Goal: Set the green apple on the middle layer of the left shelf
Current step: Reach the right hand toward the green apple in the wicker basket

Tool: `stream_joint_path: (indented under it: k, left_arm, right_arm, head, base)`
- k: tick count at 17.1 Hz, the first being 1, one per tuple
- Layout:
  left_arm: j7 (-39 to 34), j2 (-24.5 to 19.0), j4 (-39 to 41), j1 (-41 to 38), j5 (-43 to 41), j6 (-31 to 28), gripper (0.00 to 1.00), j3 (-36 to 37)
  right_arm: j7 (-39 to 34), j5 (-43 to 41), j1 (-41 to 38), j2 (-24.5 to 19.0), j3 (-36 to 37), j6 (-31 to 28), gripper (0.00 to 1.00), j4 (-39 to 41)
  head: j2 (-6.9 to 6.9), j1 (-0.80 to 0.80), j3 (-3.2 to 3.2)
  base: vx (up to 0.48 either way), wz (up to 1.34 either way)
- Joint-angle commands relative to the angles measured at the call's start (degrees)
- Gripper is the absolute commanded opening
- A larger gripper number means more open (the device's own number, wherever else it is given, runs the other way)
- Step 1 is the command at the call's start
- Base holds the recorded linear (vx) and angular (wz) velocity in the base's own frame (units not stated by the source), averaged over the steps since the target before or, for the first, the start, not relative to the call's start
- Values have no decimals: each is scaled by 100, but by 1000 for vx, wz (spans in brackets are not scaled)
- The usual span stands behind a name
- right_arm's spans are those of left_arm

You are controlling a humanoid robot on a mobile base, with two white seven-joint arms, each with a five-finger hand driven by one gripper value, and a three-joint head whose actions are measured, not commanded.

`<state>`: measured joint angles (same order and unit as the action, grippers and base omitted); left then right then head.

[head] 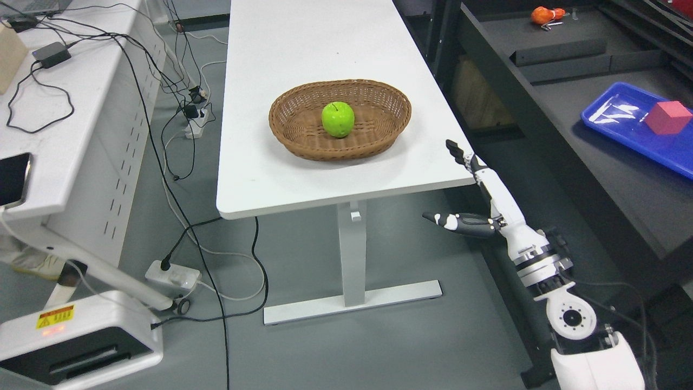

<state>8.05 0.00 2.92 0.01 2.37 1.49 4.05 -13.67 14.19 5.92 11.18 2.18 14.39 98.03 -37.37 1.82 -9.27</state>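
Low beside the counter (303,179) edge, my right hand (479,200) hangs open and empty, well apart from the green apple (338,119) in the wicker basket (295,138); it looks firm, smooth, probably slippery, best gripped around its widest girth.

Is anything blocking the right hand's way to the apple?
Only the basket wall: the apple sits inside it, so the right hand, open and off the table's right corner, likely must come over the rim. Nothing else lies between them.
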Motion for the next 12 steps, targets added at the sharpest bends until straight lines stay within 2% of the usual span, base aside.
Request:
stream_joint_path:
  k: [1, 4, 8, 12]
  left_arm:
    - [-5, -100, -2, 69, 0, 0, 100, 0]
    - [-5, -100, 7, 69, 0, 0, 100, 0]
    - [-5, -100, -2, 69, 0, 0, 100, 0]
    - [-5, -100, -2, 69, 0, 0, 100, 0]
  right_arm:
    - [-259, 532, 717, 1043, -963, 55, 99, -3]
    - [-364, 532, 771, 1404, -1499, 108, 100, -3]
    - [-952, 541, 937, 1458, -1720, 310, 100, -3]
    - [-1164, 917, 1026, 1703, -2335, 310, 100, -3]
  head:
    - [0, 0, 0]
    - [-1, 0, 0]
    - [-1, 0, 0]
    - [-1, 0, 0]
  base:
    - [545, -98]
    - [487, -82]
    - [448, -47]
    - [324, -37]
